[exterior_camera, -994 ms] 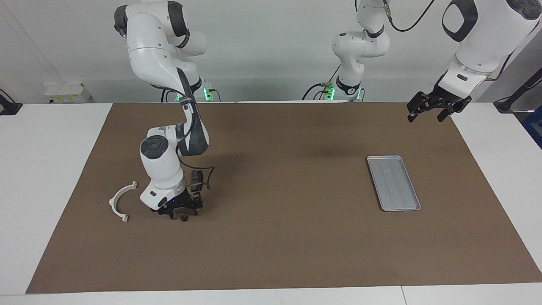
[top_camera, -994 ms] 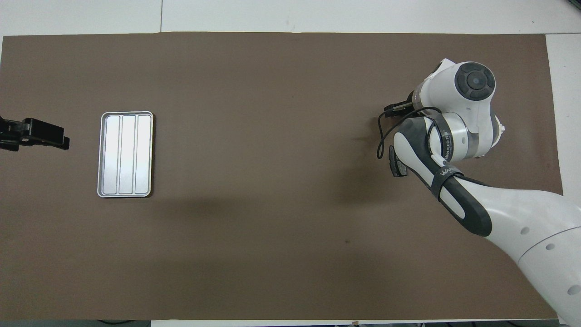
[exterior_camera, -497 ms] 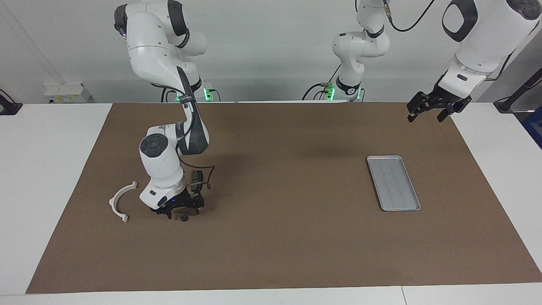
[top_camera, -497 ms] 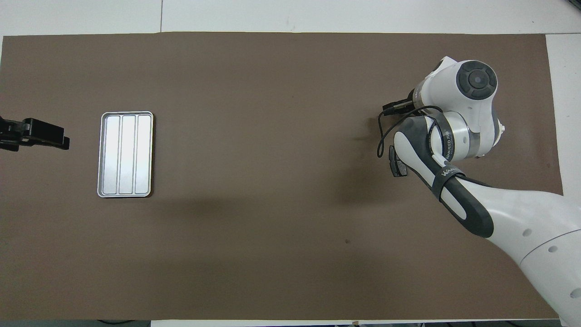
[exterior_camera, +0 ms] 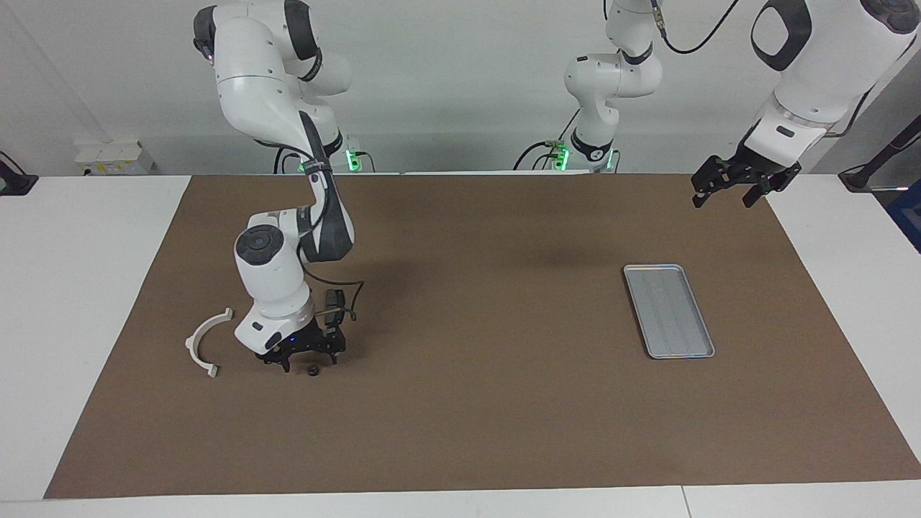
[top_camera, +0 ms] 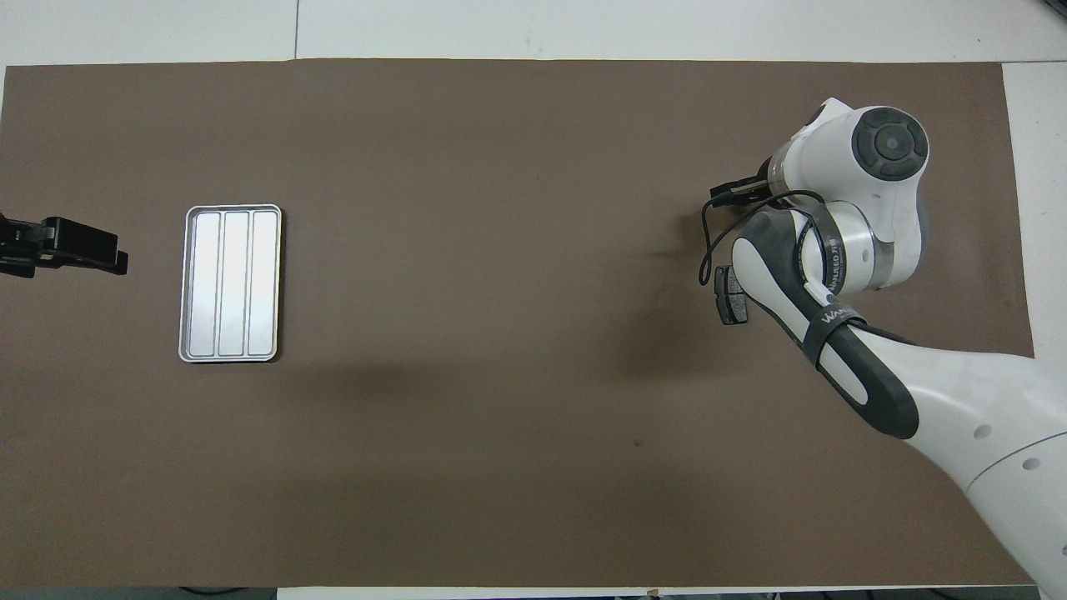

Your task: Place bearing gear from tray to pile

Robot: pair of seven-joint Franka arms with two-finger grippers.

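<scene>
My right tool (exterior_camera: 301,357) hangs spread just above the bearing gear (exterior_camera: 313,371), which lies free on the desk (exterior_camera: 460,432) beside the white arc (exterior_camera: 205,342) and a dark brake pad (top_camera: 732,294). Against the earlier frame, that tool has lifted slightly off the gear; I judge the placement done. The tray (exterior_camera: 668,310) stands bare and unmoved. My left tool (exterior_camera: 727,188) waits spread over the mat's short edge, as before.
</scene>
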